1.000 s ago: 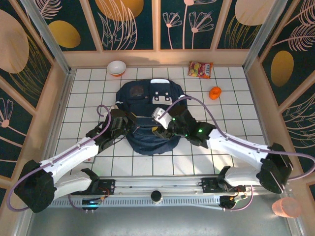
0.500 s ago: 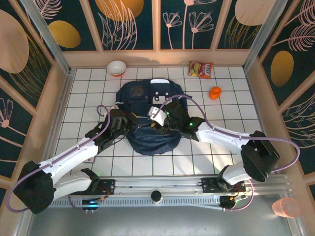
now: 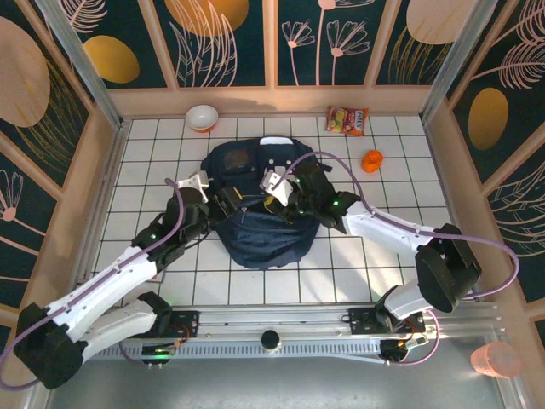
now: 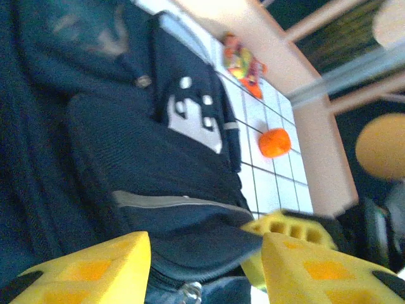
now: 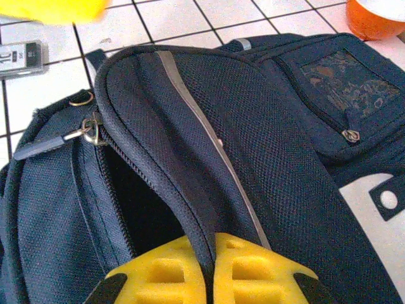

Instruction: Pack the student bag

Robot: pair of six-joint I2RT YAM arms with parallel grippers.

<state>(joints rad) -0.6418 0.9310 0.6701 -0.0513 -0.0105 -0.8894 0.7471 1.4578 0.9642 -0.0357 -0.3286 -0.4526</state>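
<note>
The student bag [image 3: 260, 223], navy blue with a light grey buckle patch [image 4: 193, 121], lies in the middle of the white tiled table. Its main zip stands open, showing a dark gap [image 5: 142, 209]. My right gripper [image 5: 210, 269] is shut on the zip-edged flap [image 5: 183, 145] and holds it up; in the top view the right gripper [image 3: 278, 202] sits over the bag's middle. My left gripper [image 4: 205, 269] is open, its yellow fingers [image 4: 88, 266] either side of that flap's edge without touching it. From above, the left gripper [image 3: 230, 204] is at the bag's left side.
An orange-and-white bowl [image 3: 202, 117] stands at the back left and a snack packet [image 3: 347, 120] at the back right. A small orange object [image 3: 371, 160] lies right of the bag. A small white-and-grey item [image 5: 22, 56] lies on the tiles beside the bag. Wooden walls enclose the table.
My right gripper moved up over the bag and shut on the flap's edge. My left gripper opened, letting go, and its arm swung up and to the left.
</note>
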